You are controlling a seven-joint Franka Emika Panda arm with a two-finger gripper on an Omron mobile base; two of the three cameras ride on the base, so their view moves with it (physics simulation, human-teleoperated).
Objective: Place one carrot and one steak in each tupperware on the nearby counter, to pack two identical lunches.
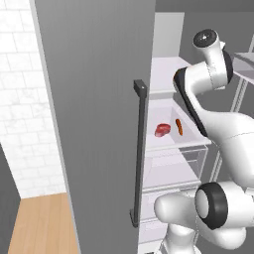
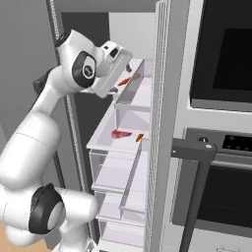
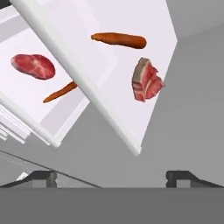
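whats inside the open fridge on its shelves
Two white shelves carry food. The upper shelf holds an orange carrot and a red raw steak; the lower shelf holds another steak and a carrot, partly covered by the upper shelf's edge.

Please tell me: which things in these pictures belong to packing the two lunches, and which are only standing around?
For the job:
- upper carrot and upper steak, on the upper fridge shelf
- lower carrot and lower steak, on the shelf below
- gripper, open, holding nothing

Just around:
- fridge door with its dark handle
- oven
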